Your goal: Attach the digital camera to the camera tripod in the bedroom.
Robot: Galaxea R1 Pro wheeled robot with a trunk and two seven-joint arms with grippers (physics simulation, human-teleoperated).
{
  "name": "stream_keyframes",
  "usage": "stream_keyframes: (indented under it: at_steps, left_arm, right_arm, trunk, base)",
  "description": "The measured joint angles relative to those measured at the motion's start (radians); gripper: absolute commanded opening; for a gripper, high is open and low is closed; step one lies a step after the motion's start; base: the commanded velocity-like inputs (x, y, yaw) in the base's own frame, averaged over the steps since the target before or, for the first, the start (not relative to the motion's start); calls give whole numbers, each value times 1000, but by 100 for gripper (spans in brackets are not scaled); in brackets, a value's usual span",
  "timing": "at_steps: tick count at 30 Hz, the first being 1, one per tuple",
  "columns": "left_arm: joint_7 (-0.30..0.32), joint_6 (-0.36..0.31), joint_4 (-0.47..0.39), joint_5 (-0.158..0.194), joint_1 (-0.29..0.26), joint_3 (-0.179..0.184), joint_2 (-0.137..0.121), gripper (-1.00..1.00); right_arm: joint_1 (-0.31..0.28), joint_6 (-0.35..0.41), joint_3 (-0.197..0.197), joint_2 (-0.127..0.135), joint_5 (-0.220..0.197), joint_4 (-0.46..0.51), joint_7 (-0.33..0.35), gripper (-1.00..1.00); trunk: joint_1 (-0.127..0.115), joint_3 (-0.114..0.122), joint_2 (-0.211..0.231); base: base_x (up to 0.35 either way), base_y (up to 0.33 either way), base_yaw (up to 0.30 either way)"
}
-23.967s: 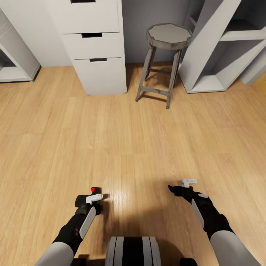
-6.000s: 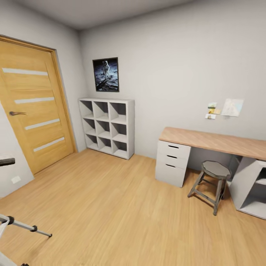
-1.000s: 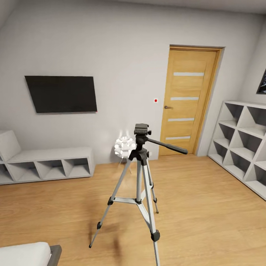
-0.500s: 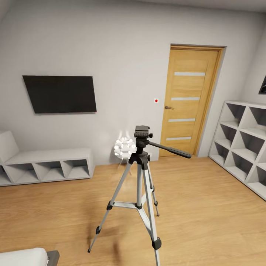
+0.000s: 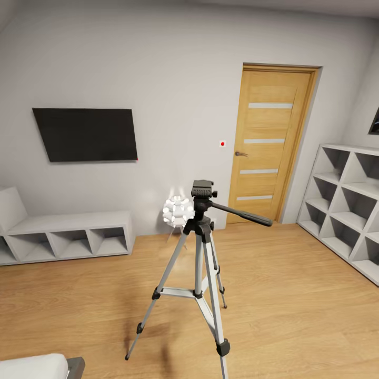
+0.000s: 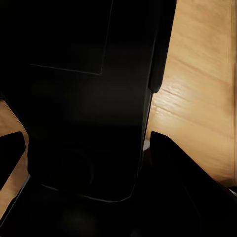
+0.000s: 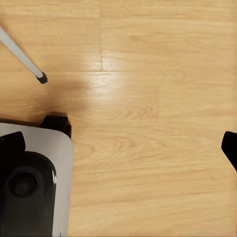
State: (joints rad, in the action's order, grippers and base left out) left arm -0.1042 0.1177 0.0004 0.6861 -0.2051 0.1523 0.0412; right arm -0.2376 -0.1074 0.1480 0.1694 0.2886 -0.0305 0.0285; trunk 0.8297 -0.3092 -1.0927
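The digital camera (image 6: 84,108) was judged to be the large black boxy mass seen close against the lens in the left wrist view, above the wood plank floor (image 6: 197,89); no red button could be made out there. The left hand was judged to be closed on it, though its fingers could not be separated from the dark body, so the grip was inferred rather than confirmed. The right hand was judged to be open and empty: two dark tips were noted, one at each side edge of its view, with nothing held between them.

The camera tripod (image 5: 199,252) was found standing upright on the bedroom floor, in front of the robot, legs spread, with its black head (image 5: 202,188) uppermost and unoccupied. The long pan handle (image 5: 241,213) projected from the head toward the wooden door (image 5: 269,142). A foot of one leg (image 7: 42,78) was observed in the right wrist view.

The camera was assessed as rigid, light and smooth-sided, best held across its body with its underside kept free for the mount. The tripod was assessed as light and easily tipped on slim legs; any steadying hold was recommended at the head or upper column, not on the handle.
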Motion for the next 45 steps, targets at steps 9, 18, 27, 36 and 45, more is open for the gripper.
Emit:
stream_keyframes:
  at_steps: [9,18,27,36,45]
  left_arm:
    - [25,-2,1,0,0,0,-3,-100]
    - [26,-2,1,-1,1,0,-3,-100]
    - [26,-2,1,-1,2,0,-4,-100]
    - [26,-2,1,-1,2,0,-5,-100]
    - [26,-2,1,-3,2,0,-3,-100]
  right_arm:
    - [0,0,0,0,0,0,0,100]
    - [0,0,0,1,0,0,0,100]
    - [0,0,0,1,0,0,0,100]
    - [0,-1,0,0,0,0,0,100]
    - [0,-2,0,0,0,1,0,100]
  trunk:
    - [-35,28,63]
    - [-69,56,126]
    - [-104,85,189]
    - [-138,113,252]
    - [-173,141,315]
  base:
    - [0,0,0]
    - [0,0,0]
    - [0,0,0]
    - [0,0,0]
    - [0,0,0]
